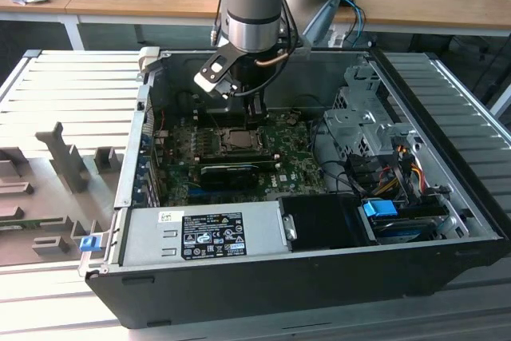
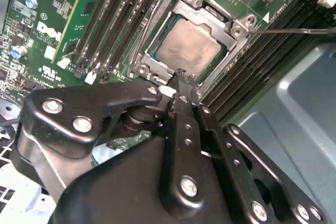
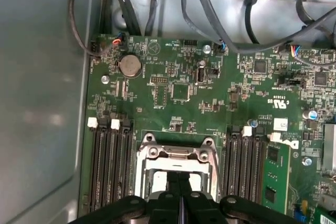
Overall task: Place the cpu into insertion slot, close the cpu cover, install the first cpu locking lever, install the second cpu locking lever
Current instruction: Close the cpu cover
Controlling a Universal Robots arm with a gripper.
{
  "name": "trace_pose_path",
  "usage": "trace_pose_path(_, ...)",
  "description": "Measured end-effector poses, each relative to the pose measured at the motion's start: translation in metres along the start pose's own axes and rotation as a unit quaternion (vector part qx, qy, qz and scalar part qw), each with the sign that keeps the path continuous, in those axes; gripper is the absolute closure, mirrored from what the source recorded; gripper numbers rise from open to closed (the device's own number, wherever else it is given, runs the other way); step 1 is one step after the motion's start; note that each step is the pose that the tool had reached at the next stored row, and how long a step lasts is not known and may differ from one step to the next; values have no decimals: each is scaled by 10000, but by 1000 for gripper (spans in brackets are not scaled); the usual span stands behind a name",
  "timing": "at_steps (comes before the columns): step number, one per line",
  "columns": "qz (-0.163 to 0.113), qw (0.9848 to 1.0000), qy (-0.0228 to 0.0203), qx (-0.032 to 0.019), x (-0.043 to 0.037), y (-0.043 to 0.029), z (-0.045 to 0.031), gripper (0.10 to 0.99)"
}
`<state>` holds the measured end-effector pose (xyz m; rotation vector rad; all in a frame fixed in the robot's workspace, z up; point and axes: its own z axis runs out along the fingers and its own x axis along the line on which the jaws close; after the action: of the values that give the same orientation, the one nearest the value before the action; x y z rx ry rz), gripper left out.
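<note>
While cpu (image 2: 189, 45) lies framed by cpu cover (image 2: 237, 29), claw (image 2: 181, 74) pinched closed, empty; cover likely thin, stiff: press rim.

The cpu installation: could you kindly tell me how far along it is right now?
Done: the cpu lies in its socket, and the cpu cover looks lowered around it. In hand: the gripper, shut and empty, has its tip at the socket's edge. Left: a thin lever rod juts out sideways from the socket, seemingly not yet latched.
</note>
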<state>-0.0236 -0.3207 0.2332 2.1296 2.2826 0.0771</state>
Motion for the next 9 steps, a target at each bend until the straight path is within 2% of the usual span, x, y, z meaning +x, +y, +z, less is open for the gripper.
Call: trace_pose_path(9,-26,10000,1,1,-8,-4,4,980)
